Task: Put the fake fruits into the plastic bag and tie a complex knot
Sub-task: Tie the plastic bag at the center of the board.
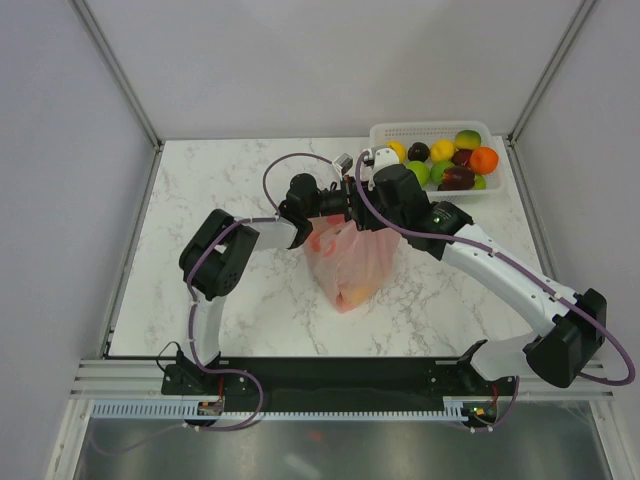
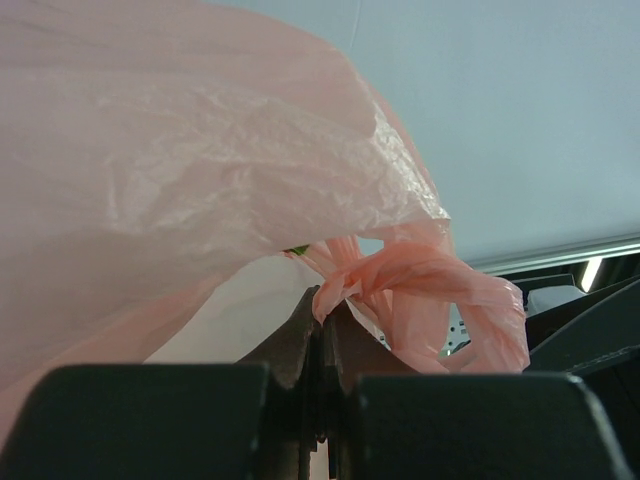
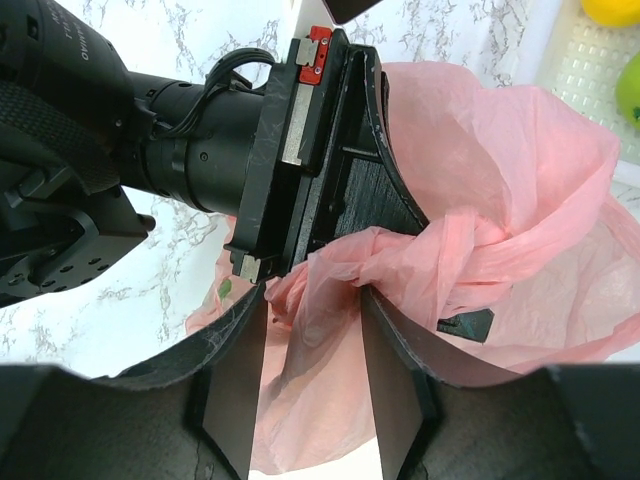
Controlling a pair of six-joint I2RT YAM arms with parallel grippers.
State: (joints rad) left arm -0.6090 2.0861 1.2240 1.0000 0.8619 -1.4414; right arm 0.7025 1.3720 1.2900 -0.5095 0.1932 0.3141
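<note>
Left jaws clench the plastic bag (image 1: pixel 350 265) by its twisted handle (image 2: pixel 420 272); right jaws stand parted around it. They'd best close near the twist, tautly.

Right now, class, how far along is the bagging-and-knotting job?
Done: some fruit shows through the bag. In hand: left gripper is shut on the twisted handles; right gripper stands open astride them. Left: a finished knot isn't visible, and other fruits sit in the basket.
</note>
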